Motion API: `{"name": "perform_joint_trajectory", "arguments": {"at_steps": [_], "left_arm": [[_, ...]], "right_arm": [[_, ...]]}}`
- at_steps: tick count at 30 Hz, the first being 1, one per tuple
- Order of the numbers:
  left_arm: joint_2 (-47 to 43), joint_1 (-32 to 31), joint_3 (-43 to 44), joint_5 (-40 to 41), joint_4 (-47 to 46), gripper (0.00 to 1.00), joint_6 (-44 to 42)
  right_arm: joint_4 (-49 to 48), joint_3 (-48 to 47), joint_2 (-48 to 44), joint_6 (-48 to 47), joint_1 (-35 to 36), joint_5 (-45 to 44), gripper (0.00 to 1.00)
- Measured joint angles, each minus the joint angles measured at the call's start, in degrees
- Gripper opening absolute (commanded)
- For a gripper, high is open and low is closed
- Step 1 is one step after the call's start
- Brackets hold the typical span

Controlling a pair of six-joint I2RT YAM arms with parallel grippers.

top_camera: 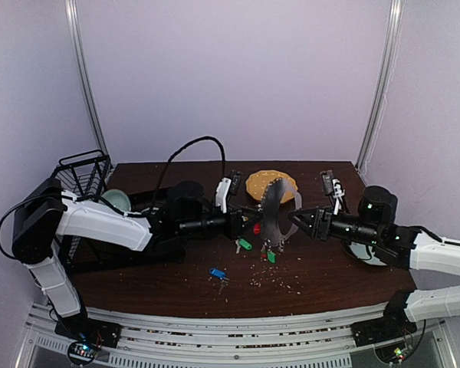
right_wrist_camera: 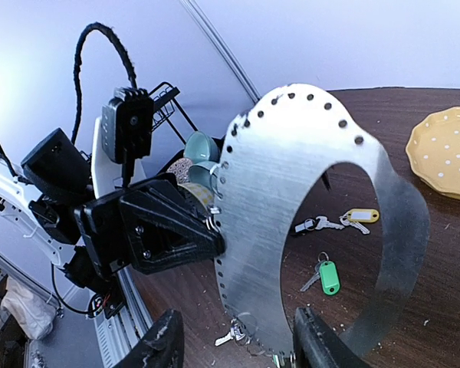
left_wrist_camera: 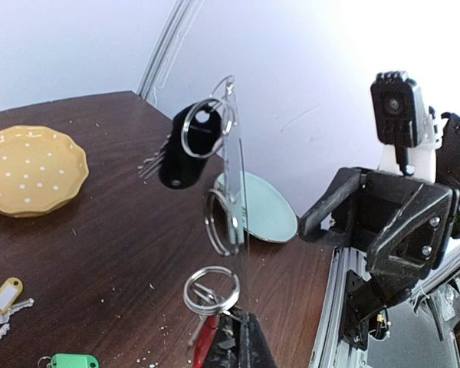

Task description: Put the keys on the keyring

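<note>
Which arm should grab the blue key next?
Left, probably. The left gripper is shut on the keyring, holding it upright. The right gripper is open and looks ready to take the keyring, freeing the left to reach the blue key.

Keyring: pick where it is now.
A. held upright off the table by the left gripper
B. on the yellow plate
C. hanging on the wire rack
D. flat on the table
A: the left gripper clamps the keyring by its edge, upright above the table.

grey keyring [right_wrist_camera: 253,230], yellow dotted plate [left_wrist_camera: 31,169], green tag [right_wrist_camera: 329,277]
</note>
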State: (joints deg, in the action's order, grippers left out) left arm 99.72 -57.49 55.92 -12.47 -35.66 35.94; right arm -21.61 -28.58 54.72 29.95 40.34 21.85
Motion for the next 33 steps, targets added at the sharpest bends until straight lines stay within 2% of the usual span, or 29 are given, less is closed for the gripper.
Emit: {"name": "perform_joint_trajectory", "arguments": {"at_steps": [6,13,20,27,31,33], "left_arm": [[-4.4,-0.3,-0.8,2.2,0.2,0.00,-2.4],[-9.0,-1.2,-2.5,3.3,0.2,0.00,-6.0],[-11.3,-1.5,-4.4,2.6,-0.5,0.00,-8.4],[-11.6,-1.9,-5.1,0.0,-2.3,0.00,-11.4],[-11.7,-2.2,-6.1,-0.8,-4.1,0.00,-12.2],[-11.6,-2.2,-6.4,-1.2,-4.4,0.00,-12.5]], "right_arm": [[-1.1,-0.3,0.0,0.1,0.4,2.7,0.50],[-3.2,-4.0,2.6,-0.1,4.2,2.9,0.50],[-3.8,-6.5,7.8,-1.8,6.3,2.8,0.50],[-2.4,-13.1,11.2,-5.6,6.3,1.4,0.50],[-2.5,-14.1,12.3,-6.5,6.4,1.4,0.42],[-2.4,-14.6,13.3,-6.8,6.6,2.1,0.34]]}}
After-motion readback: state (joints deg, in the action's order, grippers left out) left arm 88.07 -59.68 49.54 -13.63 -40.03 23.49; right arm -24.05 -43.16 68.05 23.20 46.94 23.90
